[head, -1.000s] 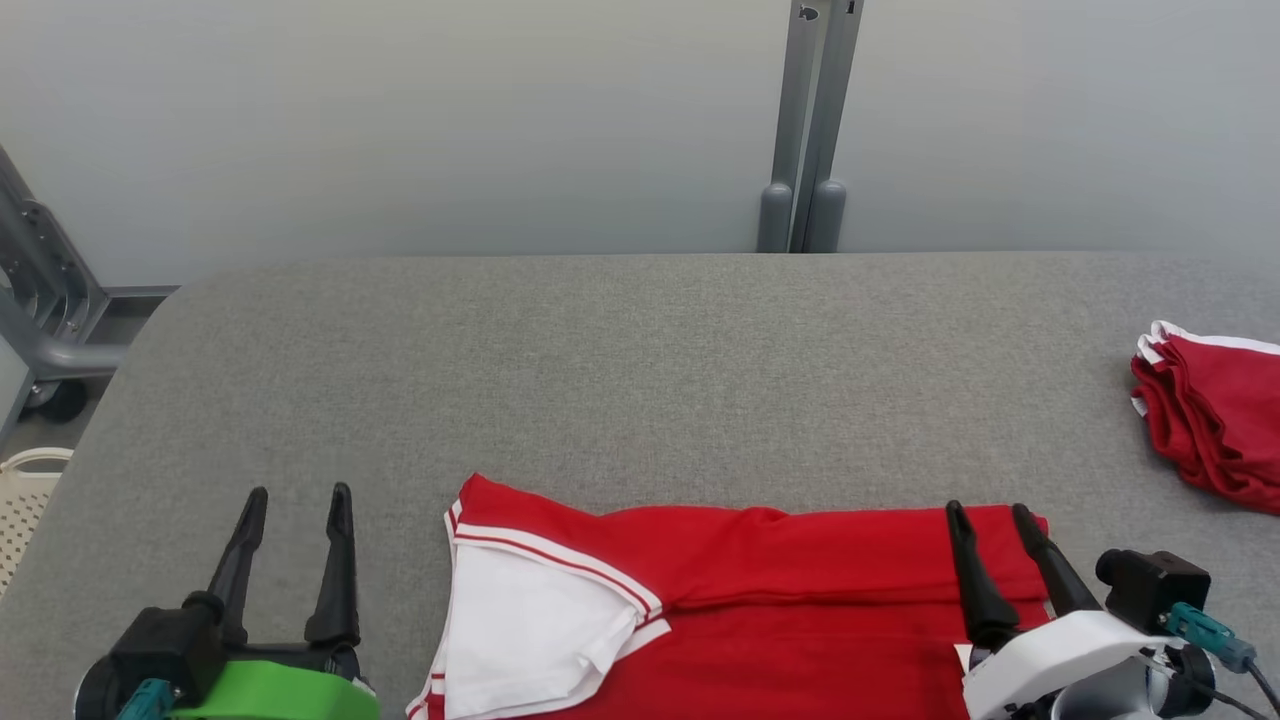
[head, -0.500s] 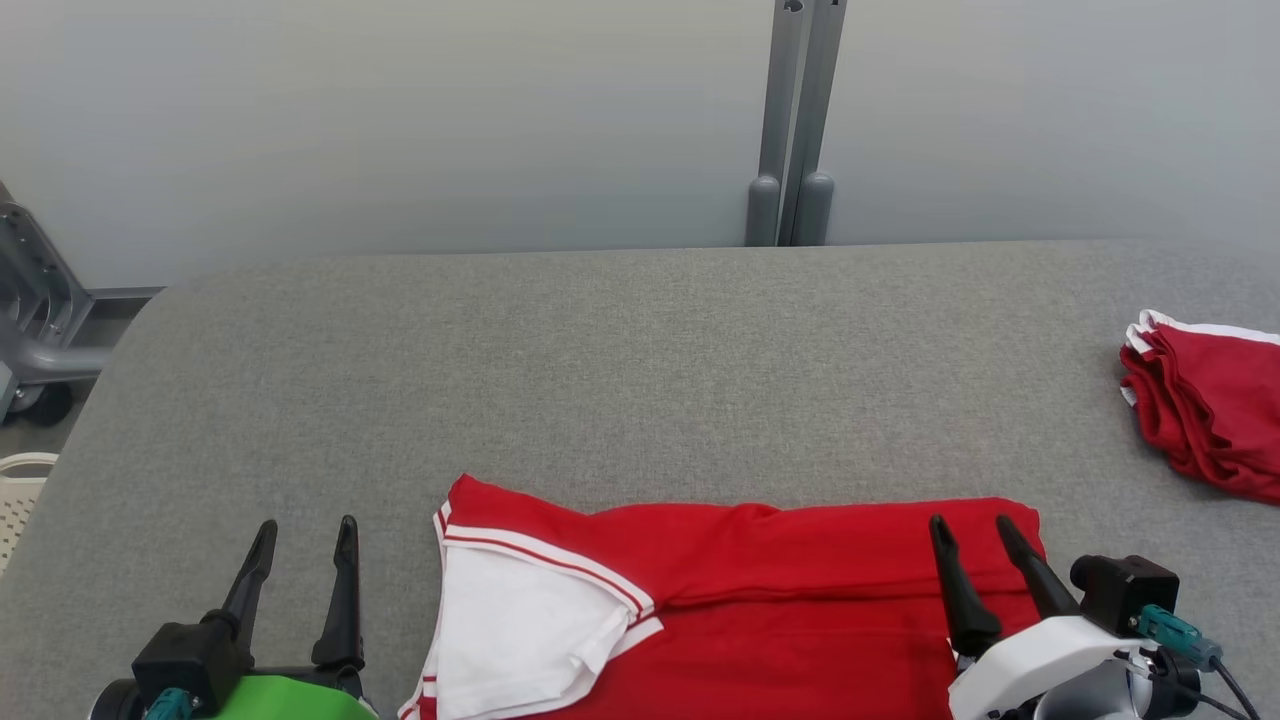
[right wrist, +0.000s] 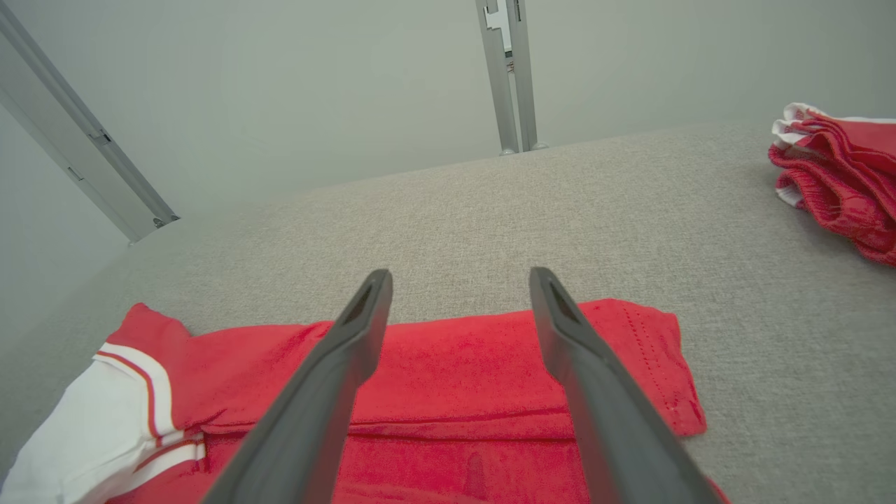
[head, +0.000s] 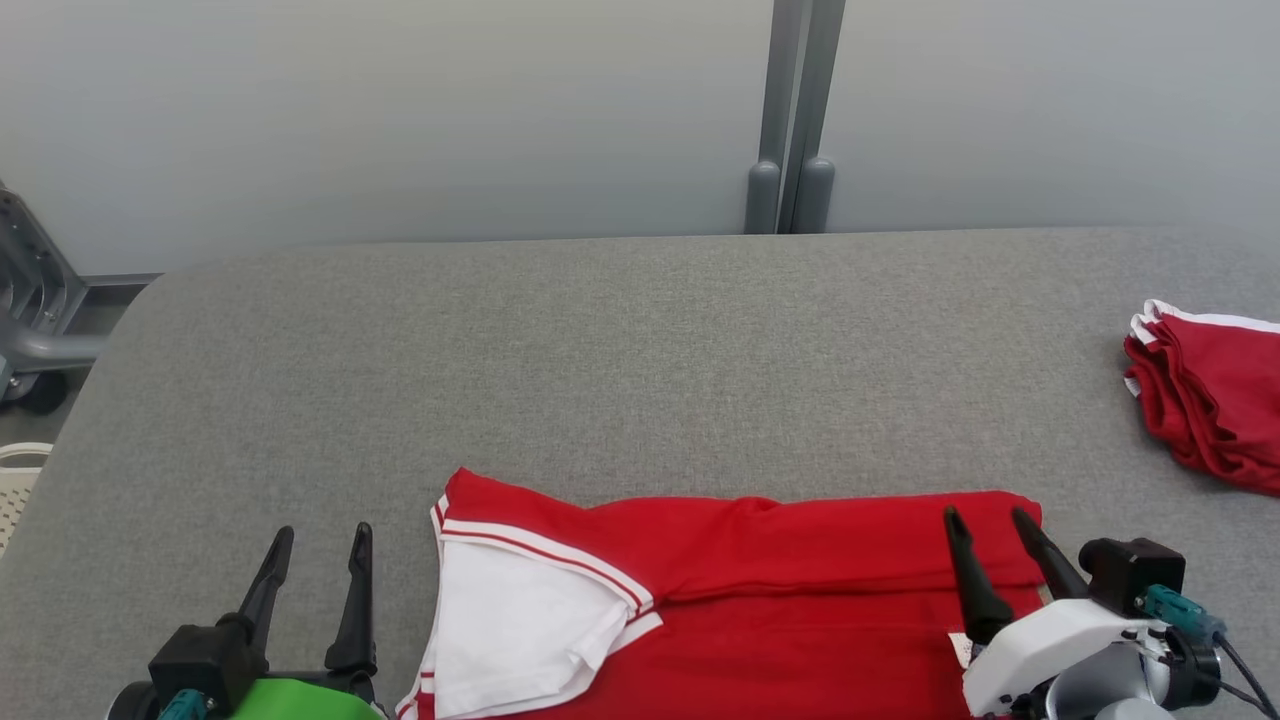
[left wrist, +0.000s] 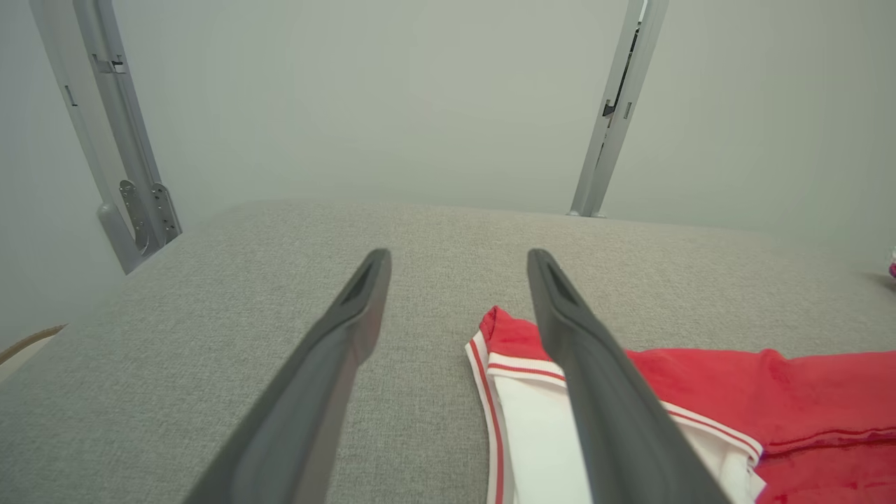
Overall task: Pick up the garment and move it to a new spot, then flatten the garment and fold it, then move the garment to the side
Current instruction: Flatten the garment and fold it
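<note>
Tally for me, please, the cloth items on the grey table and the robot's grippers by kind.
Red-and-white garment: 1
Pile of folded red garments: 1
Grippers, both open: 2 (left gripper, right gripper)
Total: 4

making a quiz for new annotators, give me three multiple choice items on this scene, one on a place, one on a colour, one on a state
1. Where on the table does the small red pile lie?
A. at its right edge
B. at its left edge
C. in its middle

2. What colour is the sleeve at the left end of the spread garment?
A. blue
B. black
C. white

3. How do the left claw and the right claw stand?
A. both shut on cloth
B. both open, gripping nothing
C. left shut, right open

Answers:
1 A: the pile sits at the head view's right border, apart from the garment.
2 C: the sleeve is white with red stripes at its hem.
3 B: each wrist view shows its fingers spread with nothing between them.
</note>
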{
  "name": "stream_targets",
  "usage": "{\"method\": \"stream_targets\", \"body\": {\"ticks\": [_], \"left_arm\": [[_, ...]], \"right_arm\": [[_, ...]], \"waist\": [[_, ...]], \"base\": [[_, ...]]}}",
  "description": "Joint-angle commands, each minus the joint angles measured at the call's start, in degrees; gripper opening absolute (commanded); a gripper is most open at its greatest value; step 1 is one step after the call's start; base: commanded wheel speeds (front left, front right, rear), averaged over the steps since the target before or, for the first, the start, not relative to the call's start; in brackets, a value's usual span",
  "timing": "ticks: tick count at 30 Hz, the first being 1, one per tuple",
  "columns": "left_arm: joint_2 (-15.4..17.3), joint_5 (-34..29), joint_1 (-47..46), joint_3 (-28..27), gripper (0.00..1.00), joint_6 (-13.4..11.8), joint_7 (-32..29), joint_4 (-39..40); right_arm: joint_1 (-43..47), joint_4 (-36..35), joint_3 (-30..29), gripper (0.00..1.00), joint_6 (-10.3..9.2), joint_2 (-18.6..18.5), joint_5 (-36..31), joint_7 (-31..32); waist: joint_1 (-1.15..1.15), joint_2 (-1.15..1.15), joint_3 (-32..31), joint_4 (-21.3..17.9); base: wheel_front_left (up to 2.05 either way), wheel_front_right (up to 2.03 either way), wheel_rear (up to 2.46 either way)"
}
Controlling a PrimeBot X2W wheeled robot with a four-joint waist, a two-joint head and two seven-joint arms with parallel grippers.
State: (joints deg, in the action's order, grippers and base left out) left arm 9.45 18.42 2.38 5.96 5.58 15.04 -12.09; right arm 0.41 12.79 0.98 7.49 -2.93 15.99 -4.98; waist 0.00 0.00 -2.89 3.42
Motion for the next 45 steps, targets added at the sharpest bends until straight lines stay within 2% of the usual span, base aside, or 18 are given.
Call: {"method": "stream_targets", "body": {"ticks": [1, 9, 12, 16, 28, 44, 45], "left_arm": [[-0.28, -0.24, -0.42, -0.28, 1.00, 0.23, 0.17, 0.14], [-1.89, -1.65, 0.73, -0.68, 1.00, 0.71, 0.17, 0.03], [-2.18, -1.82, -0.27, -0.70, 1.00, 0.99, 0.17, -0.25], [-2.33, -2.15, -1.52, -0.65, 1.00, 1.36, 0.17, -0.32], [-2.33, -2.37, -4.23, 0.36, 1.00, 1.81, 0.17, -1.31], [-1.76, -1.28, -3.84, 0.99, 1.00, 1.92, 0.17, -1.89], [-1.69, -1.16, -3.87, 1.09, 1.00, 1.93, 0.17, -1.92]], "right_arm": [[-0.68, 0.18, -0.43, 1.00, -0.01, -0.14, -0.87, 0.86], [0.28, -3.41, -11.40, 1.00, -0.01, -0.01, -9.82, 16.04], [0.18, -4.13, -14.36, 1.00, -0.01, 0.01, -11.25, 20.68], [-1.04, -3.50, -16.48, 1.00, -0.01, -0.03, -10.44, 23.87], [-4.89, 3.92, -17.36, 1.00, -0.01, -0.02, -10.35, 20.92], [-6.13, 13.78, -12.50, 1.00, 0.03, 0.31, -8.20, 18.84], [-6.21, 14.18, -12.29, 0.74, 0.04, 0.34, -8.09, 18.76]], "waist": [[0.00, 0.00, 0.13, -0.01], [0.00, 0.00, 1.69, 0.32], [0.00, 0.00, 2.74, 0.60], [0.00, 0.00, 4.56, 1.03], [0.00, 0.00, 8.12, 2.26], [0.00, 0.00, 8.45, 3.02], [0.00, 0.00, 8.45, 3.03]], "base": [[0.00, 0.00, 0.00], [0.00, 0.00, 0.00], [0.00, 0.00, 0.00], [0.00, 0.00, 0.00], [0.00, 0.00, 0.00], [0.00, 0.00, 0.00], [0.00, 0.00, 0.00]]}}
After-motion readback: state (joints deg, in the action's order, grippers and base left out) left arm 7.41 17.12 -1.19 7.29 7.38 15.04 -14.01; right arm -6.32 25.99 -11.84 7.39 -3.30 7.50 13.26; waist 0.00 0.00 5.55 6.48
